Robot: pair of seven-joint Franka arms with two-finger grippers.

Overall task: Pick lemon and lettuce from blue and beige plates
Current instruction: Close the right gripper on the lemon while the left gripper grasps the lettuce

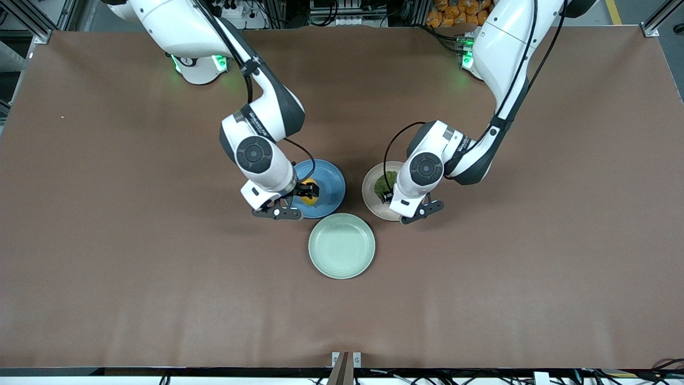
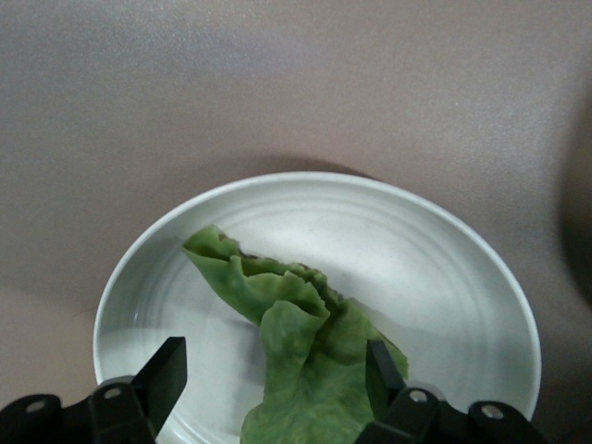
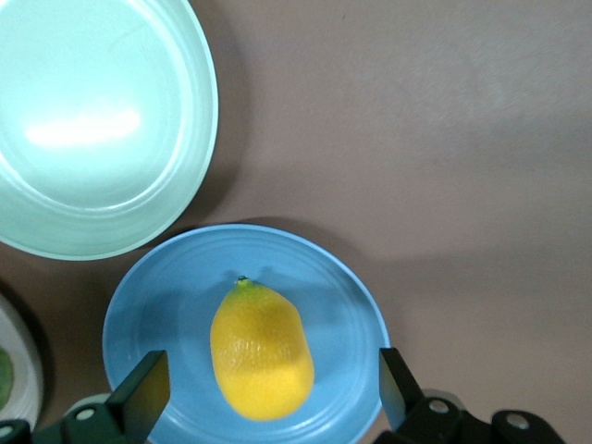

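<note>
Lemon (image 3: 262, 350) lying on blue plate (image 3: 351, 305), long axis running stem tip toward mint plate (image 3: 92, 120), right gripper (image 3: 268, 398) spread astride it, lettuce (image 2: 296, 361) folded on beige plate (image 2: 444, 268), left gripper (image 2: 277, 384) spread astride leaf

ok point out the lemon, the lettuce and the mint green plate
lemon (image 3: 262, 350), right wrist view, middle of the rind
lettuce (image 2: 301, 356), left wrist view, middle of the folded leaf
mint green plate (image 1: 342, 246), front view, bare centre
</note>
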